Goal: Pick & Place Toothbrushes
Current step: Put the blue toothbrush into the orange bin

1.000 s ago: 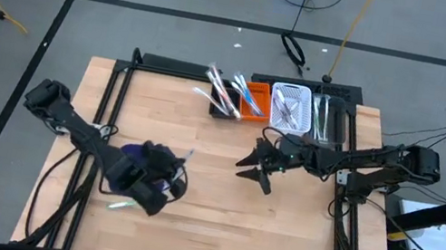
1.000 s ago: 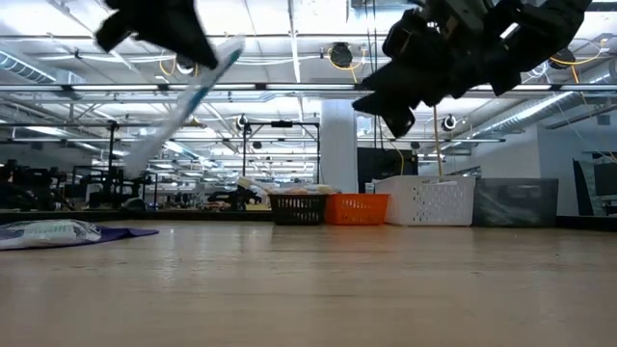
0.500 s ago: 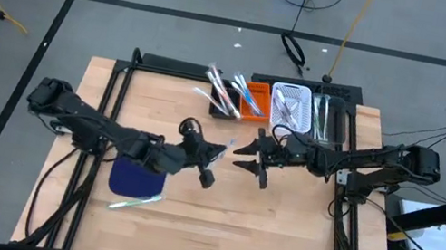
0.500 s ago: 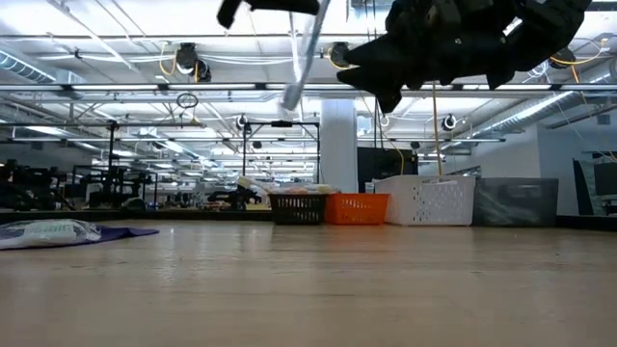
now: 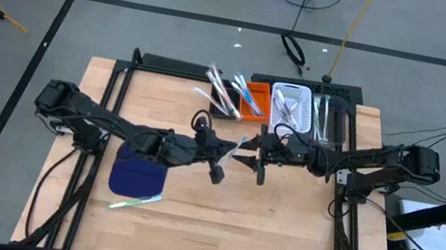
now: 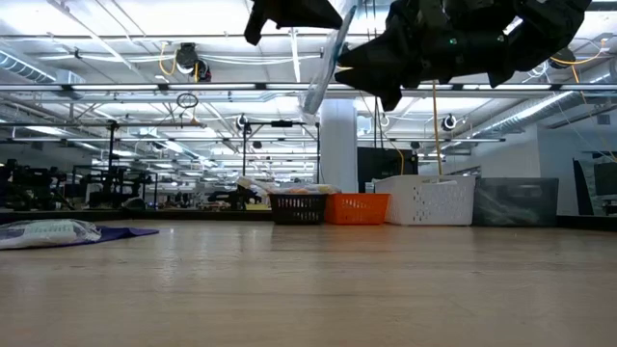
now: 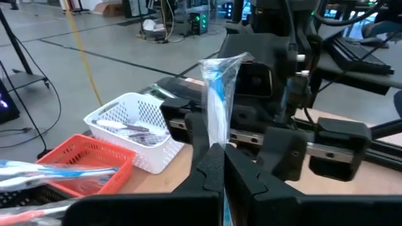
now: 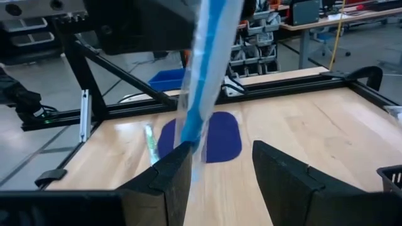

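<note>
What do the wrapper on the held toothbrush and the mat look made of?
The toothbrush, held by the left gripper, sits in what looks like thin clear plastic film: see-through, glossy, crinkled at its end. The mat looks like matte dark blue rubber or foam, lying flat without shine, though I can't be sure.

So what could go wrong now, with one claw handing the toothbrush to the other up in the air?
The left claw pinches the wrapped toothbrush partway along, so it might tilt or slip. The right claw is open, with the toothbrush near one finger, not centred; closing now might knock it aside. Both claws hang high above the table, so a dropped toothbrush could land far from the bins.
</note>
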